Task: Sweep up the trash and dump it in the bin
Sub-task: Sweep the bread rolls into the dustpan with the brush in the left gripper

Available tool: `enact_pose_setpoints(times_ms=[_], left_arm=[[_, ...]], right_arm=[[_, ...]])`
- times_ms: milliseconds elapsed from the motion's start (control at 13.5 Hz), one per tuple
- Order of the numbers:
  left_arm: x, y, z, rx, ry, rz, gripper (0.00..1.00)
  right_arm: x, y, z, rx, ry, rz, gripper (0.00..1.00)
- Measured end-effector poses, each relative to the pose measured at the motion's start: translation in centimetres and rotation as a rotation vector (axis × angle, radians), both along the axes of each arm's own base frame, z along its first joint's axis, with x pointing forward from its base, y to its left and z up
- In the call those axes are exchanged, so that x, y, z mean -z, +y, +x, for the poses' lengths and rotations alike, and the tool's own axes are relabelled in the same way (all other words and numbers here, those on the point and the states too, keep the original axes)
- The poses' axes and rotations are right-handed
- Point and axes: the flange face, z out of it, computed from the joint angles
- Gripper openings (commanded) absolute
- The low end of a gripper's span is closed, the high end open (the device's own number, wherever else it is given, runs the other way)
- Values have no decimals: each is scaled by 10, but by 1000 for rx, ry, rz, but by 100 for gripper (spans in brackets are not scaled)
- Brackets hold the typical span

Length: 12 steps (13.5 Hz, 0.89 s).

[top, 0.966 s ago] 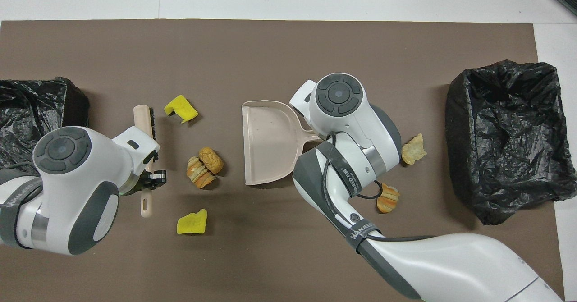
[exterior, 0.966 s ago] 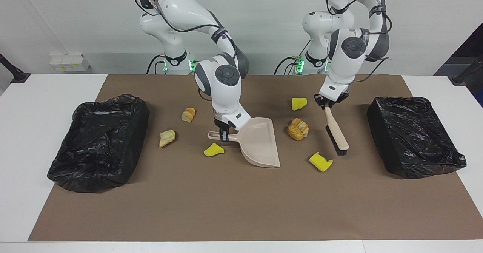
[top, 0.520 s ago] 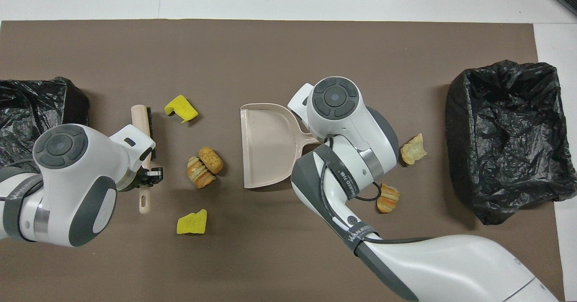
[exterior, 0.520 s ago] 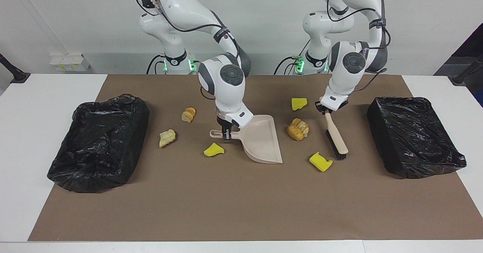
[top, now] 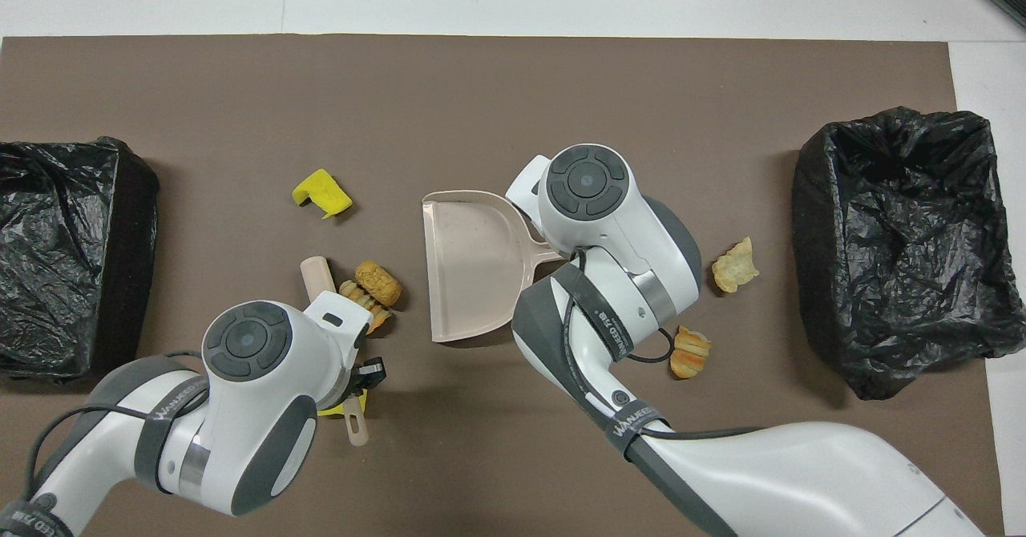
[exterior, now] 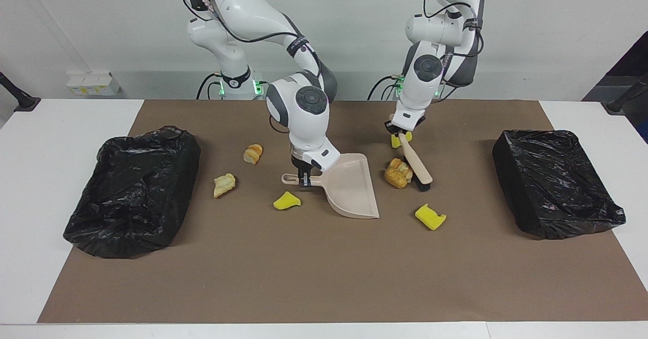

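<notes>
The dustpan (exterior: 352, 189) looked like smooth, matt beige plastic, and the brush (exterior: 416, 164) had a pale, smooth handle with dark bristles. Both bins (exterior: 132, 189) (exterior: 554, 182) were lined with crinkled, glossy black plastic film, while the brown mat (exterior: 324, 273) looked matt and paper-like. The yellow chunks (exterior: 430, 216) looked porous like sponge, the tan bits (exterior: 224, 184) rough and crusty.

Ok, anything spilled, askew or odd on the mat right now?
Nothing spilled or damaged. The trash is loose on the mat, none yet in the dustpan, which the right gripper holds flat. The left gripper holds the brush against the bread bits. Both bins sit upright.
</notes>
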Motion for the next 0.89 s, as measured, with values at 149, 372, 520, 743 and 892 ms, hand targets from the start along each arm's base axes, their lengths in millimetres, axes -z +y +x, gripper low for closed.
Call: enact_pose_setpoints(times_ms=[149, 372, 520, 743, 892], left_arm=[[-6, -15, -2, -10, -9, -48, 0], [-12, -38, 1, 10, -61, -92, 0], [-8, -61, -2, 48, -82, -112, 0], [-10, -86, 4, 77, -98, -140, 0], [-21, -97, 11, 86, -111, -157, 0]], right_arm=[[0, 0, 0, 1, 0, 0, 0], [0, 0, 0, 1, 0, 0, 0], [0, 0, 0, 2, 0, 0, 0], [0, 0, 0, 2, 1, -1, 0], [0, 0, 0, 2, 1, -1, 0]])
